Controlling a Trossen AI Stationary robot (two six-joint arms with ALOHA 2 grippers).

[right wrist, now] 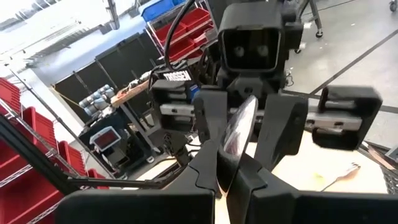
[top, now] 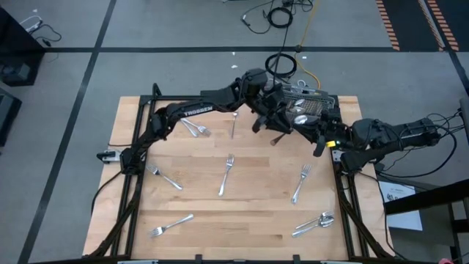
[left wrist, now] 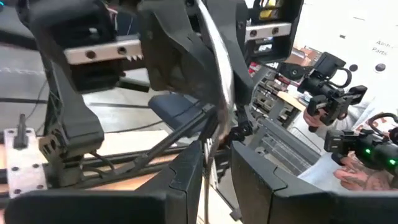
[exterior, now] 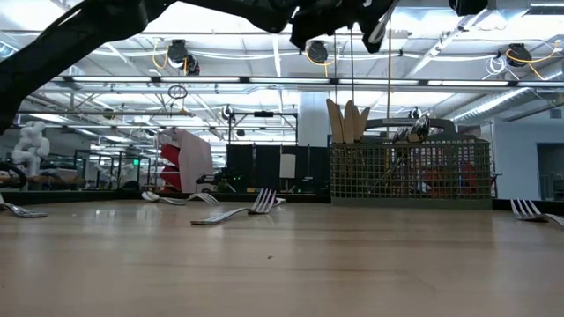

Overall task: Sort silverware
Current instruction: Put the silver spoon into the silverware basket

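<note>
High view, six forks (top: 226,174), right claw (top: 320,147) pinching a spoon (top: 282,136), left claw (top: 258,125) spread.

Silver forks (top: 226,174) lay flat and scattered on the counter (top: 249,220); a spoon (top: 316,222) lay near its front right corner. One shiny piece (right wrist: 238,132) was held aloft.

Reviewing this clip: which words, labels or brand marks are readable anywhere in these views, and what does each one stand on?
"TROSSEN": white lettering on the left arm in the high view.
"TROSSEN": the same lettering shows again on that arm in the right wrist view.
Partial word, perhaps "Parts": on a white sheet in the left wrist view, cut off and not reliably readable.
Printed paper beside the table in the high view: too small to read.
</note>
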